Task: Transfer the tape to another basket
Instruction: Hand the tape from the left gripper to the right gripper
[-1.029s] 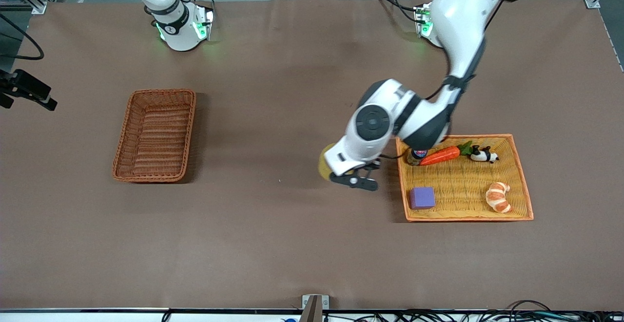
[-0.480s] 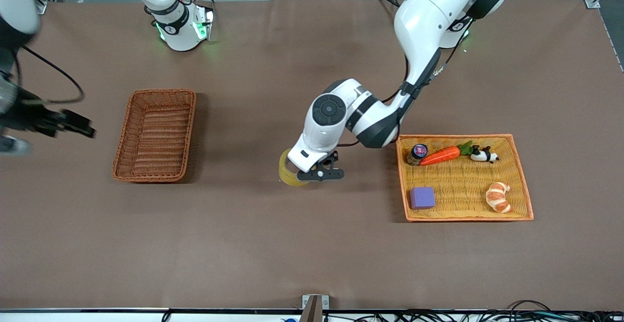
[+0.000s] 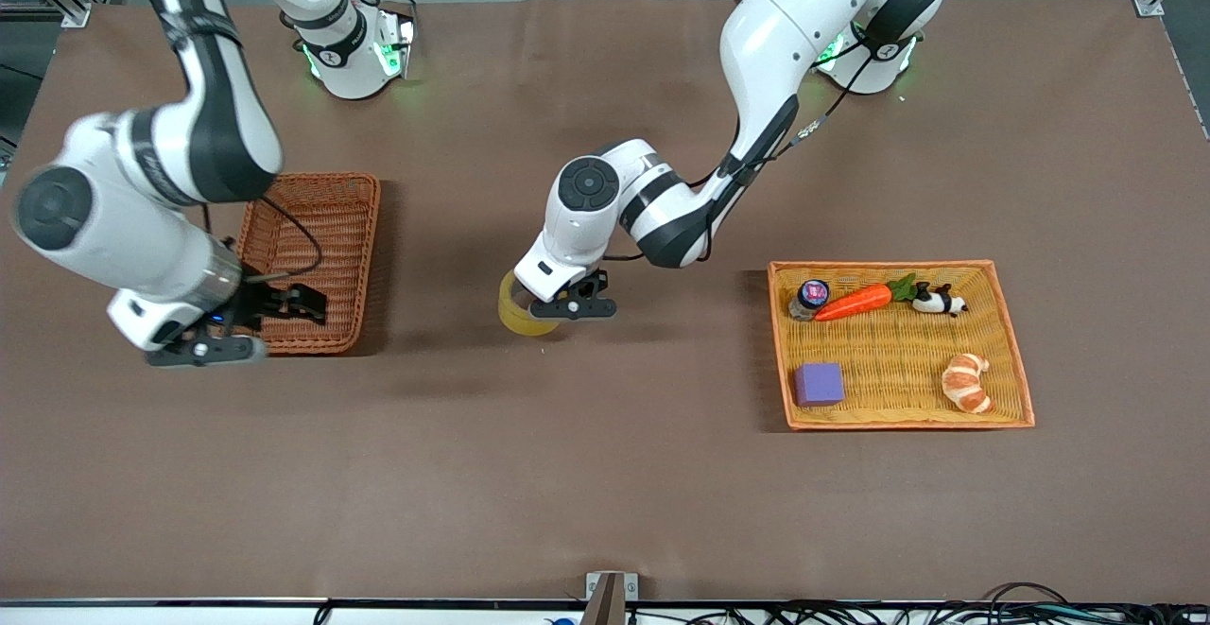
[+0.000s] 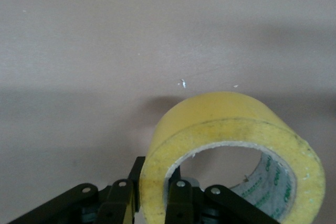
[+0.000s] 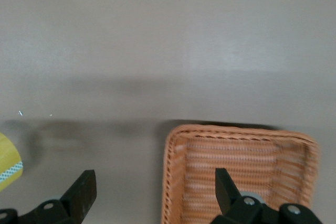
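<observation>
A brown cloth covers the table (image 3: 605, 474) from edge to edge; grey floor and aluminium frame posts show along the top of the front view, and a run of cables lies along its bottom edge.

At the left of that frame the right gripper (image 3: 284, 308) hangs over the front corner of the reddish-brown wicker basket (image 3: 312, 228), its jaws spread wide with nothing between them. The basket holds nothing. In the middle of the frame the left gripper (image 3: 567, 306) is up over bare cloth between the basket and the tray, its jaws closed on the wall of the yellowish tape roll (image 3: 520, 311), which hangs in the air and casts a shadow below it. At the right of the frame the flat orange-yellow woven tray (image 3: 1011, 341) carries a small dark jar (image 3: 809, 298), a toy carrot (image 3: 855, 302) and a panda figure (image 3: 936, 301) along its upper edge, with a purple cube (image 3: 819, 384) and a croissant (image 3: 966, 382) lower down.

The left wrist view shows what the front view hides: one finger inside the ring of the tape roll (image 4: 231, 150) and one outside it, and printing on the roll's inner liner. The right wrist view looks between open fingers (image 5: 79, 195) into the basket (image 5: 239, 171), with a sliver of the tape roll (image 5: 8, 166) at the frame's lower left.
</observation>
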You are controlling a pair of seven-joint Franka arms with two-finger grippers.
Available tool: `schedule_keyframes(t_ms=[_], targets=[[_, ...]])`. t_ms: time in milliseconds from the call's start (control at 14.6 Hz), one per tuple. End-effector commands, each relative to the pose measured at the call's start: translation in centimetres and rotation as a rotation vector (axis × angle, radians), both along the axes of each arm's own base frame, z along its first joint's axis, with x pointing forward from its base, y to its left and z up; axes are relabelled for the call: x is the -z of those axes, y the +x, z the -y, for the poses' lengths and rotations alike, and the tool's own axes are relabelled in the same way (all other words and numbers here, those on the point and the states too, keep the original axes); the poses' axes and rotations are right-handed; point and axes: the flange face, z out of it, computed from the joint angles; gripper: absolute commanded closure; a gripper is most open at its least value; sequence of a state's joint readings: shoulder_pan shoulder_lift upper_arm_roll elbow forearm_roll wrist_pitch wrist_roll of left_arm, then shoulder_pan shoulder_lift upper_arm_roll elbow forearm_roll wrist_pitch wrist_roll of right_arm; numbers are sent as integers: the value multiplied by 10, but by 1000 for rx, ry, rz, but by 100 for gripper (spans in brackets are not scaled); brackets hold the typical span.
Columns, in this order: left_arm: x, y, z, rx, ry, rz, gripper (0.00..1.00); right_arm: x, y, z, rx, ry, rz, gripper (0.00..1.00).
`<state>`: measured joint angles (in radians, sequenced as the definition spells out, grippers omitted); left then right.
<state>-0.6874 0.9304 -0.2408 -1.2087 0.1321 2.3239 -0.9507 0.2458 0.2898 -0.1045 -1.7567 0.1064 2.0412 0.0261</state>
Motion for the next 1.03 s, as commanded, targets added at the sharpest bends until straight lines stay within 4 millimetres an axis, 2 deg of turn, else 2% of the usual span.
schedule_keyframes(t_ms=[0,137,274,343,480,549,686,823,891,960], targets=[[-1,-6,13,-43,-23,6,74,28,-3,-42,-17,47,-16,0],[-2,-6,12,-61,-26,3,61,39,-1,-55,-1,49,5,0],[-7,-2,8,-70,-29,4,52,54,-2,-79,-3,45,7,0],[-14,2,6,-79,-35,5,50,58,-2,-83,-1,45,13,0],[-40,14,-5,-110,-59,4,44,70,-3,-98,-11,42,19,0],[-57,17,-12,-118,-50,4,35,75,-6,-109,-13,40,16,0],[-88,28,-39,-138,30,-39,30,94,-13,-136,30,33,15,0],[-131,35,-77,-151,142,-81,28,110,-22,-166,76,32,26,0],[-149,40,-97,-159,201,-79,15,117,-29,-181,94,29,22,0],[-166,55,-128,-156,262,-46,6,125,-35,-193,124,21,9,0]])
